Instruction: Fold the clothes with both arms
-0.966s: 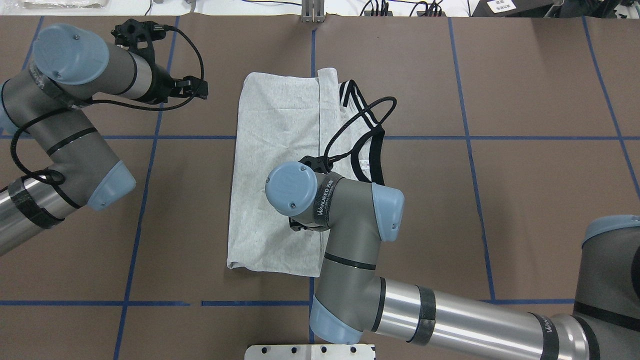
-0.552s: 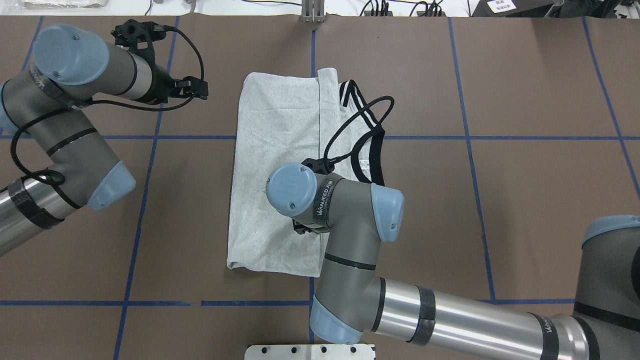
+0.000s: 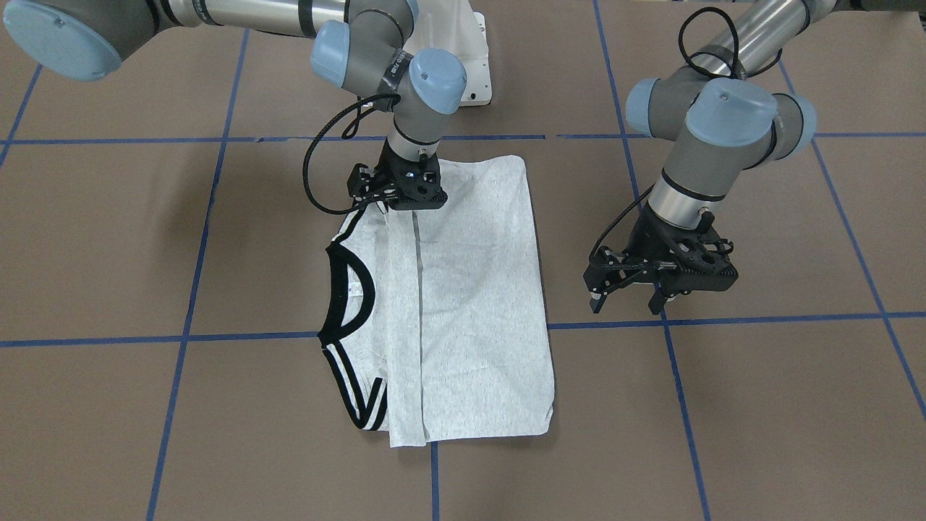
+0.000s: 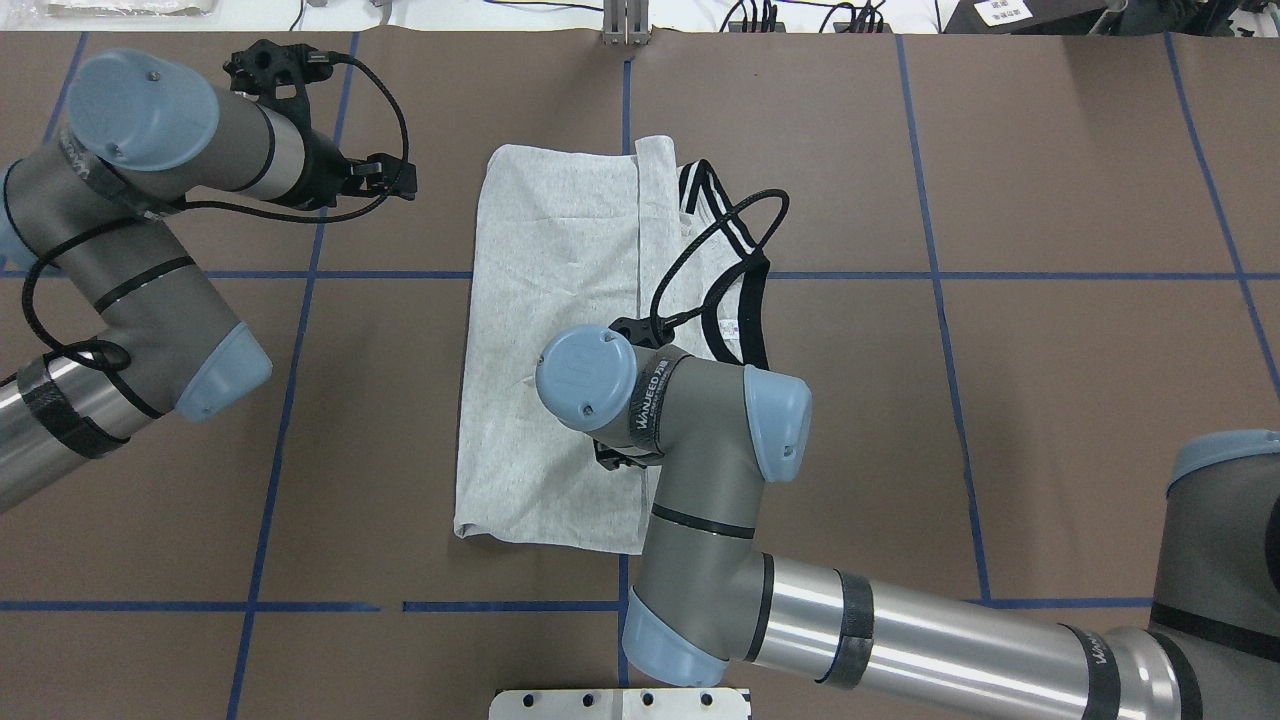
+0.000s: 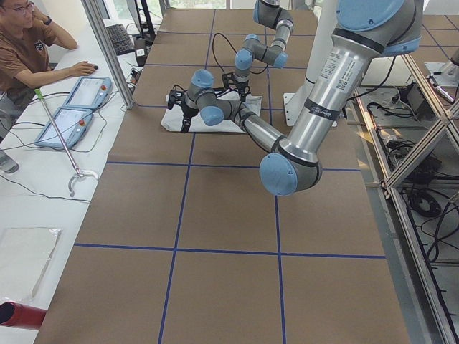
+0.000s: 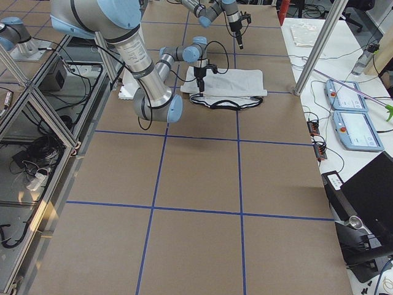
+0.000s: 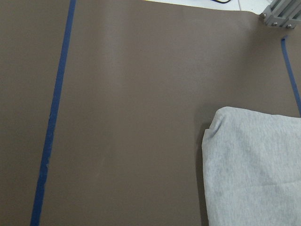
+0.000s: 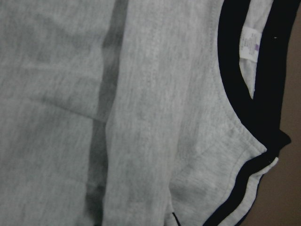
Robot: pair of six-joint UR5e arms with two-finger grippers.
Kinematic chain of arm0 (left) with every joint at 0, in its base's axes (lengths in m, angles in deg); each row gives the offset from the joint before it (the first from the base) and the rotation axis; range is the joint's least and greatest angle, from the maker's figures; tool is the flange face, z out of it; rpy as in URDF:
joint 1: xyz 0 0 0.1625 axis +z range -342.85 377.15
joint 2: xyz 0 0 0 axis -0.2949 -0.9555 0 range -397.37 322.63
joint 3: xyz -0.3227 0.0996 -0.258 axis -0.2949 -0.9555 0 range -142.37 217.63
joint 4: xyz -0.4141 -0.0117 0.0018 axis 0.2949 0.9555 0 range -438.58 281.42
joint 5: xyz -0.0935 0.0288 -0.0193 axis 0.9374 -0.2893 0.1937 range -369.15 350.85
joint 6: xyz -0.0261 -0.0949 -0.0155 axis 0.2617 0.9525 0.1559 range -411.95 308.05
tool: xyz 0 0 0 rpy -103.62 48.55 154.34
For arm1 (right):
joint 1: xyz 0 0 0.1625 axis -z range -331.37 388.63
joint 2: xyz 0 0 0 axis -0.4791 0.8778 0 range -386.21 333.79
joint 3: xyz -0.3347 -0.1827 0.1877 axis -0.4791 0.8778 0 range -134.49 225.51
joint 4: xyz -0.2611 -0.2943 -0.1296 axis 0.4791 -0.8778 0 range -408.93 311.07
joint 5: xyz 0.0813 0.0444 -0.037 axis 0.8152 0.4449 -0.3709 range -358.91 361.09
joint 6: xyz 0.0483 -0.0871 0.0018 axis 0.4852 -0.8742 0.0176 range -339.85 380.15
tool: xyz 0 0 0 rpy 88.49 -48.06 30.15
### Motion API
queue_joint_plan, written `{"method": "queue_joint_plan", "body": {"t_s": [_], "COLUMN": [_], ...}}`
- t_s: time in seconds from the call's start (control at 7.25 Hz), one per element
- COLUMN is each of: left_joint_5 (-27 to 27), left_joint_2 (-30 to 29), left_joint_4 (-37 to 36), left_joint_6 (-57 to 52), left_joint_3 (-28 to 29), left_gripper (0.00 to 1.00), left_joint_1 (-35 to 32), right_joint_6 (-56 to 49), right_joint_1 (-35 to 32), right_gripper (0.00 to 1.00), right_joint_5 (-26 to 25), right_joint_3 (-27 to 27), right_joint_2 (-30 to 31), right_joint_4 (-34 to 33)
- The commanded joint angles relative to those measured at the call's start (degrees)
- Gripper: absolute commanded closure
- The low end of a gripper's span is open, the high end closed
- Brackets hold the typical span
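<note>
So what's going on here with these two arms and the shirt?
A two-armed robot is folding a grey T-shirt on a brown table. The shirt lies flat, already folded into a long rectangle, with its black collar poking out on one side. The right end effector is down on the shirt at the end nearest the robot's base; whether it grips the cloth cannot be told. The left end effector hovers open above bare table beside the shirt, touching nothing.

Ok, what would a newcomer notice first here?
The grey T-shirt lies folded into a long strip mid-table, black collar showing at one side. The right gripper is down on its end nearest the robot; the left gripper hangs over the table beside it, jaws apart.
</note>
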Motion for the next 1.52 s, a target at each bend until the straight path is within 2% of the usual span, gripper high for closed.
{"method": "queue_joint_plan", "body": {"t_s": [0.0,0.41,0.69,0.97,1.24,1.38], "left_joint_5": [0.0,-0.1,-0.1,-0.1,-0.1,-0.1], "left_joint_2": [0.0,-0.1,-0.2,-0.2,0.0,0.0], "left_joint_4": [0.0,0.0,0.0,0.0,0.0,0.1], "left_joint_6": [0.0,0.2,1.3,1.3,1.0,1.0], "left_joint_3": [0.0,-0.1,-0.6,-0.6,-0.4,-0.3], "left_gripper": [0.0,0.0,0.0,0.0,0.0,0.0], "left_joint_1": [0.4,1.1,1.4,1.4,1.4,1.5], "right_joint_6": [-1.7,-6.4,-6.9,-6.9,-7.8,-8.5], "right_joint_1": [-0.9,-3.3,-4.3,-5.2,-5.6,-5.6], "right_gripper": [0.0,0.0,0.0,0.0,0.0,0.0], "right_joint_5": [0.2,0.2,0.8,0.3,-0.1,-0.4], "right_joint_3": [-4.4,-14.6,-16.1,-14.0,-3.7,-0.9], "right_joint_2": [3.7,14.1,13.4,11.4,2.9,0.5], "right_joint_4": [-1.3,-1.3,-0.7,4.9,5.9,5.9]}}
